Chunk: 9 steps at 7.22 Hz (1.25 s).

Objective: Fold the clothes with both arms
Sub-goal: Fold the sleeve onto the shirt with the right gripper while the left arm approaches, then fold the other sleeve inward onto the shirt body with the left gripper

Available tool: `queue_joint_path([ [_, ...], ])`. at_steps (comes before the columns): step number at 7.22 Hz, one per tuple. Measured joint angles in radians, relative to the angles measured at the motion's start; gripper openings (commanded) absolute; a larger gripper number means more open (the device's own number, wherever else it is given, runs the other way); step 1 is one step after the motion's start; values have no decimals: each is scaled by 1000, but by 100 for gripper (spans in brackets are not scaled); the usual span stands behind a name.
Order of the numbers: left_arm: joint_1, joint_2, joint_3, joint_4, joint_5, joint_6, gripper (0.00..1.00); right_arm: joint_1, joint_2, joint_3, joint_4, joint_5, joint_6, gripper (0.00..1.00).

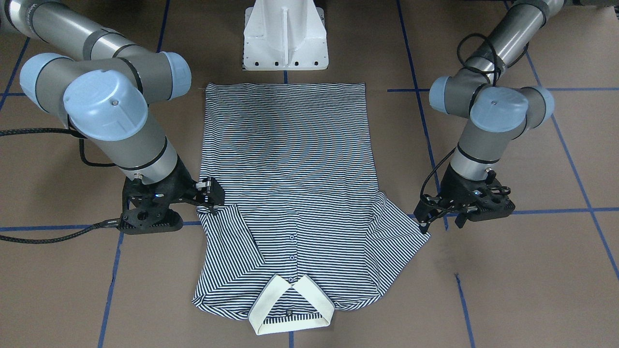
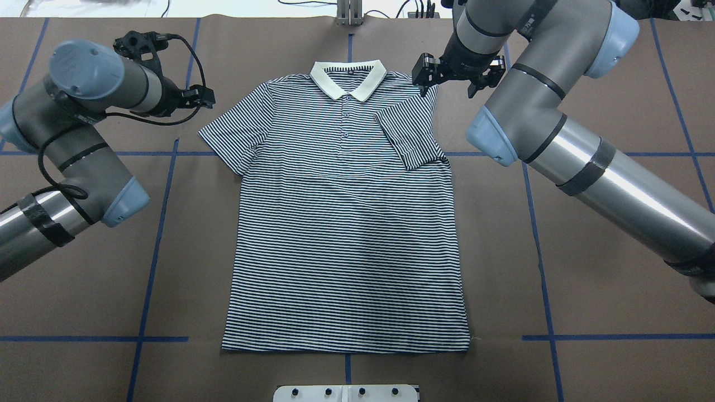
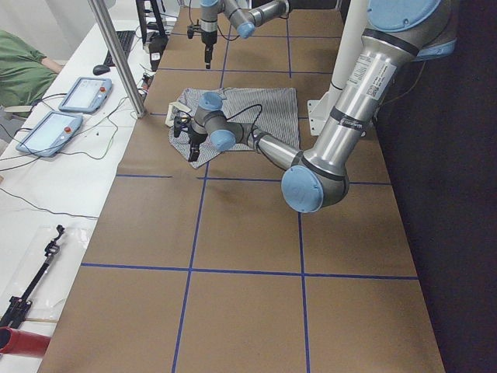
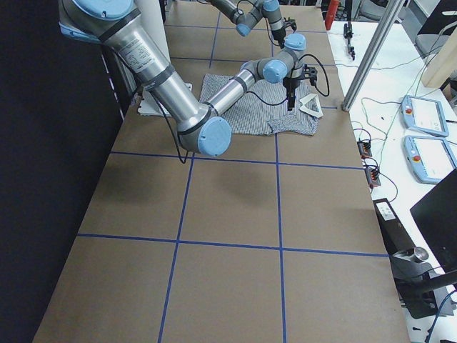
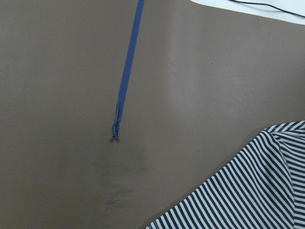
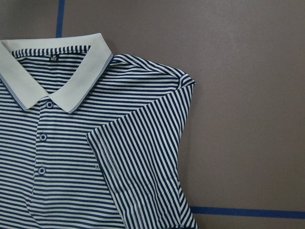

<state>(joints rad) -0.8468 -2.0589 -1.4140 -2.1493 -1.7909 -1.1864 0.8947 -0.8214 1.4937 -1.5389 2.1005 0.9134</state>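
while both arms hang low at its shoulders, the brown paper-covered table (image 2: 614,335) takes up nearly every view, ruled into big squares by blue tape lines (image 2: 156,234). beyond both grippers, on the side away from the white pedestal (image 1: 285,34), a white bench (image 3: 46,186) runs along the table with two teach pendants (image 3: 84,93) and loose cables. a person in green (image 3: 19,66) is cut off at the frame edge there.

the striped polo shirt (image 2: 346,234) lies flat and face up between the left gripper (image 1: 425,217) and the right gripper (image 1: 211,194). its hem is toward the pedestal and its cream collar (image 2: 347,81) is on the far side. the right sleeve (image 2: 410,137) is folded in over the chest, just beside the right gripper on its inner side. the left sleeve (image 2: 232,139) is spread on the paper, its tip near the left gripper.

neither wrist view shows any fingers, only paper, tape and stripes. both grippers' jaws stand wide open, and no cloth can be seen in either one. the small chest logo is too faint to make out.
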Motion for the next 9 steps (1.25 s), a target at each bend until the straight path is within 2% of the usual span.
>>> queue_joint_path([
  [2,42,-12,63,-37,48,-19,100,3,-11,6,5,6,-1,100],
  [5,75,-40,123,-46,62,-24,97,2,-14,6,9,5,2,100],
  [6,77,-52,142,-47,65,-24,90,1,-14,5,9,5,4,100],
  [7,77,-58,151,-48,68,-23,74,1,-14,5,9,5,5,100],
  [9,77,-61,155,-49,70,-19,34,1,-13,5,10,4,8,100],
])
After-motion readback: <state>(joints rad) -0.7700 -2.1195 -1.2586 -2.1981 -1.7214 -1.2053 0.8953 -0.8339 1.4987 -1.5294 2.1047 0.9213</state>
